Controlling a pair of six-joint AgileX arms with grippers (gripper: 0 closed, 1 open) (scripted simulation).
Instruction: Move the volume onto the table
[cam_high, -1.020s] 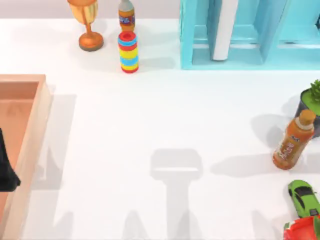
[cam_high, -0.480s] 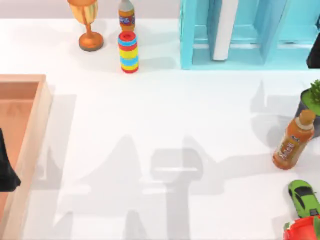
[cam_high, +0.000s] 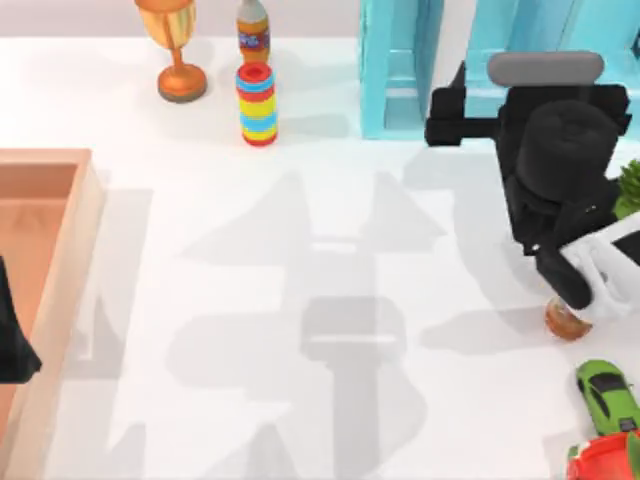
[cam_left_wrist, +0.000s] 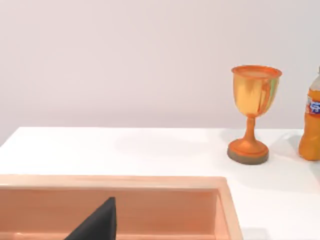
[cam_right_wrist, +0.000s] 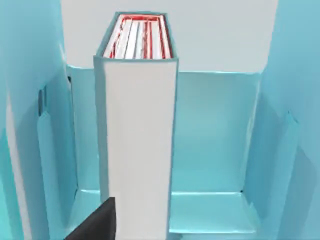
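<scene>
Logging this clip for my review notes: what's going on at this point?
The right arm has swung in over the table's right side, its right gripper facing the turquoise shelf unit. The volume stands upright inside the shelf, right in front of that arm's wrist camera, not yet grasped. The left gripper sits parked over the wooden tray at the left edge.

turquoise shelf unit (cam_high: 395, 70) at rear; gold goblet (cam_high: 175, 45), orange bottle (cam_high: 253, 28), ring stack (cam_high: 256, 103); wooden tray (cam_high: 60, 250) left; green toy car (cam_high: 607, 396) right
</scene>
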